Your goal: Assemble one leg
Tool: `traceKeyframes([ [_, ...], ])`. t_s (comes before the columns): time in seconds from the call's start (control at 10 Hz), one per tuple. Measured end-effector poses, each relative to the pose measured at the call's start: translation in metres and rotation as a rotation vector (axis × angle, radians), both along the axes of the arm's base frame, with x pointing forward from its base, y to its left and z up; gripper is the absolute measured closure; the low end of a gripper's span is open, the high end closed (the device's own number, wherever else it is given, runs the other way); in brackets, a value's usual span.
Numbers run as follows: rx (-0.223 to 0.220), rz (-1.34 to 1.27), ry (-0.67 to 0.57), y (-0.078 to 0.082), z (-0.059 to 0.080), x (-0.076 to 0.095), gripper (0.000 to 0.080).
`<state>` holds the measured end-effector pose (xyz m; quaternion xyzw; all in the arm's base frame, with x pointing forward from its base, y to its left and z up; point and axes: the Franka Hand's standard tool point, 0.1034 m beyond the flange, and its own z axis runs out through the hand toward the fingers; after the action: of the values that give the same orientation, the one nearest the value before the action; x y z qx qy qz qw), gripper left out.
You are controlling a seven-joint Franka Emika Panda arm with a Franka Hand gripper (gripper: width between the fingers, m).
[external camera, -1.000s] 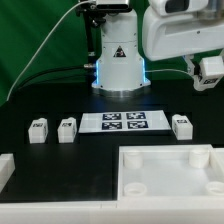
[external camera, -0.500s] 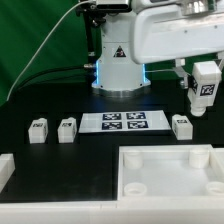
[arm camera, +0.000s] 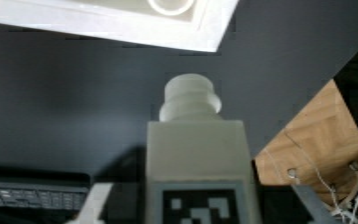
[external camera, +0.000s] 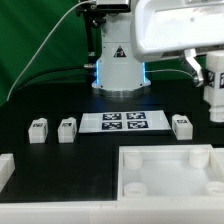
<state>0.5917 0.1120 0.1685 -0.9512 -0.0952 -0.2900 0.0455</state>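
Observation:
My gripper (external camera: pixel 213 82) is at the exterior view's far right, well above the table, shut on a leg (external camera: pixel 214 92), a small white block that hangs upright and is partly cut off by the frame edge. In the wrist view the held leg (arm camera: pixel 197 150) fills the middle, its round peg pointing away from the camera and its black-and-white tag facing it. The gripper (arm camera: pixel 197 202) has one finger on each side of the leg. Three more legs lie on the black table: two at the left (external camera: pixel 38 130) (external camera: pixel 67 129) and one at the right (external camera: pixel 181 125).
The marker board (external camera: pixel 122 121) lies mid-table between the legs. The big white square panel (external camera: pixel 165 170) lies in front, and its corner shows in the wrist view (arm camera: pixel 123 20). Another white part (external camera: pixel 5 170) sits at the front left. The robot base (external camera: pixel 120 65) stands behind.
The arm has carried the held leg toward the exterior view's right and slightly lower. The leg has turned, but a tag still faces the exterior camera. The three legs on the table have not moved.

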Motion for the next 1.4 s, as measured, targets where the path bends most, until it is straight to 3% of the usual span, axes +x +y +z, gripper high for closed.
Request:
traceKeyframes([
  [0.3,0.000,0.002,-0.002,0.000,-0.004,0.000,0.0509],
  [0.8,0.024,-0.008,0.001,0.006,-0.043,0.031,0.0509],
  [1.0,0.025,-0.010,0.028,0.006,-0.060,0.026,0.0509],
  [1.4,0.026,-0.015,0.045,0.004,-0.078,0.021,0.0509],
])
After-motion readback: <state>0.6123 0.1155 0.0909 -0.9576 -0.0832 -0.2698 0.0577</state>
